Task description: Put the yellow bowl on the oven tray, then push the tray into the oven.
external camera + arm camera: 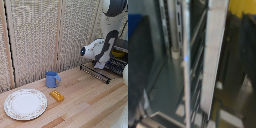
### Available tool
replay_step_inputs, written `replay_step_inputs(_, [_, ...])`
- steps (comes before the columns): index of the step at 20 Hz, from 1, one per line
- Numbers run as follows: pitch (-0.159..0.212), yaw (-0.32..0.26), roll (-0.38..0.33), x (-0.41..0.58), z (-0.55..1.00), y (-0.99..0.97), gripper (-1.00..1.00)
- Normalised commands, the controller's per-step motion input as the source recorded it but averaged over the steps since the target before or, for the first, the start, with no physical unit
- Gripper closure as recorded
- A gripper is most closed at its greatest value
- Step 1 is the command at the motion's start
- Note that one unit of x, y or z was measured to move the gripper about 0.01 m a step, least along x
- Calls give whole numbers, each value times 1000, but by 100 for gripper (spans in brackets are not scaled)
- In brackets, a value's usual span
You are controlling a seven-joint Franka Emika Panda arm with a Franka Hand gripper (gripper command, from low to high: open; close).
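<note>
The white robot arm [102,49] fills the upper right of the exterior view, bent down toward the middle of the frame. Its hand [101,64] reaches low at the baking sheet [96,72], a dark wire-grid tray that juts out toward the middle of the frame from the right side, just above the bench [85,100]. Whether the hand is open or clamped on the sheet's rim cannot be told here: the fingers are too small and dark against the rack.

The yellow dish [119,52] shows only as a bright yellow patch at the right edge, partly hidden behind the arm. It seems to sit at the inner end of the sheet, by the dark body of the oven [120,62], which is mostly cut off by the frame.

In the wrist view, thin metal rods of the baking sheet [187,65] run close across the picture, blurred, with a yellow patch [237,6] in the upper right corner.

On the bench in the lower left of the exterior view lie a large white patterned plate [25,104], a blue mug [51,79] and a small orange-yellow block [57,95], which sits just in front of the mug. All three are well apart from the sheet.
</note>
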Motion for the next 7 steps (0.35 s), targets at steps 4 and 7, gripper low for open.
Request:
replay_step_inputs(4, [-170,-124,218,252,107,306,-100])
replay_step_inputs(7, [-179,-91,222,356,50,312,-100])
